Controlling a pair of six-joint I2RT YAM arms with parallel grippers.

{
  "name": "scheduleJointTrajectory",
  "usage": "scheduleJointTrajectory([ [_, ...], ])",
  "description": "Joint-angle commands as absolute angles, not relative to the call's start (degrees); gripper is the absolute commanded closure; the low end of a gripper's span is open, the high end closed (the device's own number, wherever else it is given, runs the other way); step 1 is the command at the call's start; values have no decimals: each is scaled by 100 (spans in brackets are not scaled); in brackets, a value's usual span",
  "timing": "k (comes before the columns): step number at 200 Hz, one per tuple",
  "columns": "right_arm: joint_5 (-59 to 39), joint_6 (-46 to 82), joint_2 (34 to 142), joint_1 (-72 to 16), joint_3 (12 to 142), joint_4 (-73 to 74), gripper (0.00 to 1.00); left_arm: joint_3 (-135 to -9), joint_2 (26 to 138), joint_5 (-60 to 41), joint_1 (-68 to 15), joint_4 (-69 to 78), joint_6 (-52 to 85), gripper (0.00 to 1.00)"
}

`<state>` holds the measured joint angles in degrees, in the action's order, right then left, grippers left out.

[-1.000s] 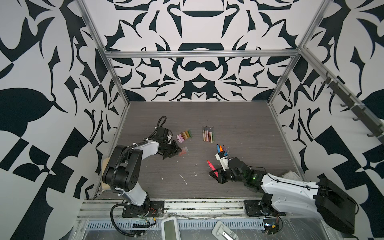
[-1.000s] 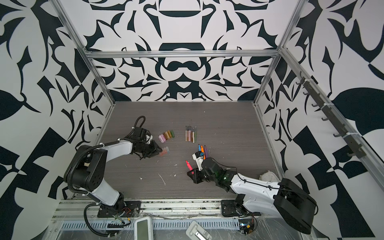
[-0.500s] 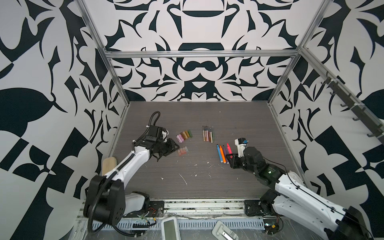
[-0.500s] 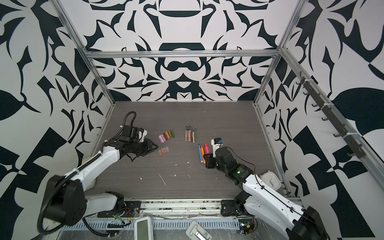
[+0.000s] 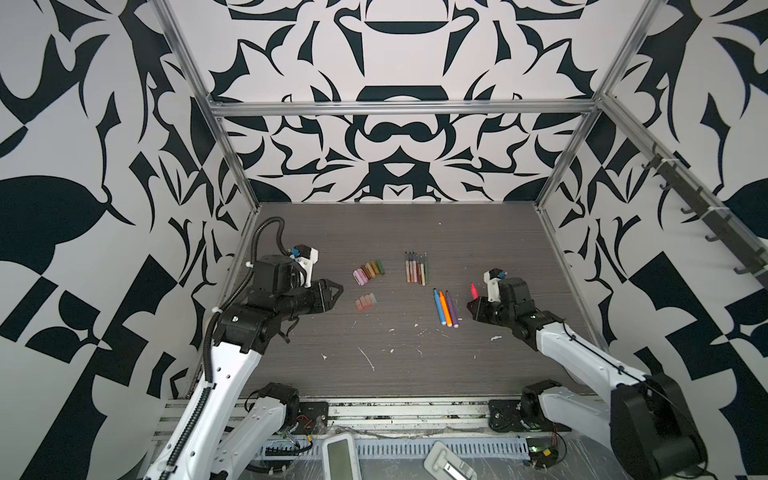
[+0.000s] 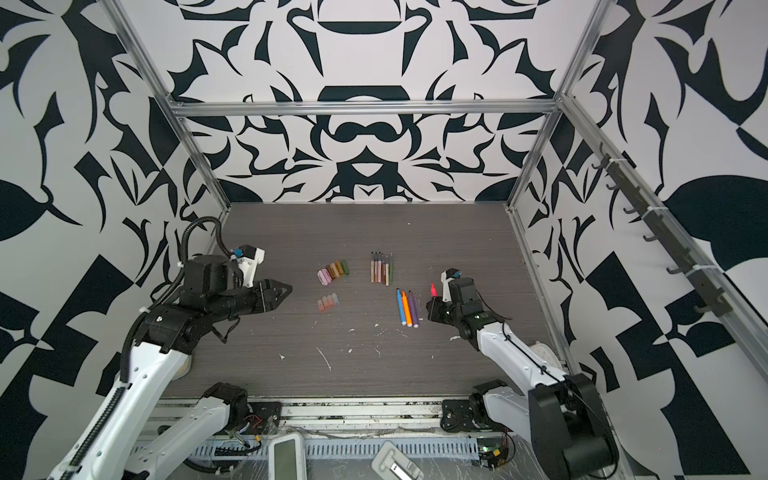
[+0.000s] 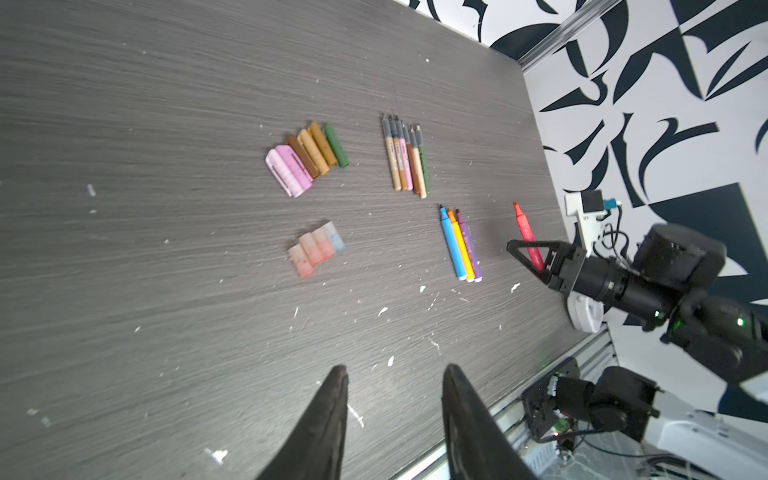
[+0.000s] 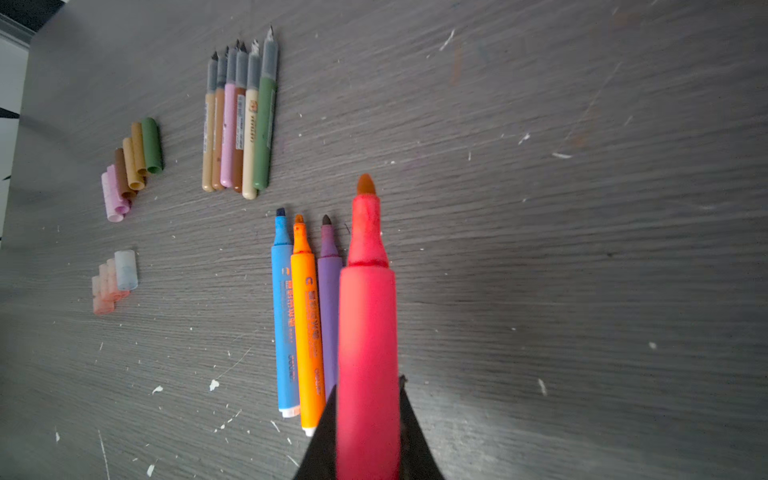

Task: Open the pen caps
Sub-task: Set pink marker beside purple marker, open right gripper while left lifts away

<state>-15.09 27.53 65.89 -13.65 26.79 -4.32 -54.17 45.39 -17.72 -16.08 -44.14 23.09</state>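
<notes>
My right gripper (image 8: 368,392) is shut on an uncapped pink pen (image 8: 365,316), held tip-up above the table's right side (image 5: 473,289). Three thick pens, blue, orange and purple (image 5: 445,309), lie just left of it. Several thin uncapped pens (image 5: 415,270) lie in a row further back. Loose pen caps in pink, brown, gold and green (image 5: 368,271) form one row, with translucent pastel pen caps (image 5: 365,302) nearer the front. My left gripper (image 7: 395,370) hovers open and empty left of the caps (image 5: 340,286).
White flecks (image 5: 368,357) are scattered over the grey wood table (image 5: 415,224). Metal frame rails (image 5: 245,257) and patterned walls close in the left, right and back. A white round object (image 6: 540,353) sits by the right arm at the table's right front.
The right gripper has carried the pink pen from the front centre to the right of the thick pens. The left arm has lifted and drawn back from the translucent caps, its jaws widening.
</notes>
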Motion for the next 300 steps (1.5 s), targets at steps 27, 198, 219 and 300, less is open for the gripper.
scheduleJointTrajectory([
  [27, -2398, 2628, 7683, -1139, 3284, 77, 100, -5273, 4122, -1323, -1569, -4500, 2083, 55],
  [198, -2461, 2716, 8319, -1055, 3321, 237, 80, -5227, 4209, -1547, -1353, -4430, 2083, 55],
  [219, -2452, 2729, 8322, -1047, 3322, 229, 78, -5229, 4210, -1538, -1354, -4430, 2083, 55],
  [300, -2504, 2729, 8347, -1013, 3318, 235, 76, -5218, 4236, -1547, -1353, -4430, 2083, 55],
])
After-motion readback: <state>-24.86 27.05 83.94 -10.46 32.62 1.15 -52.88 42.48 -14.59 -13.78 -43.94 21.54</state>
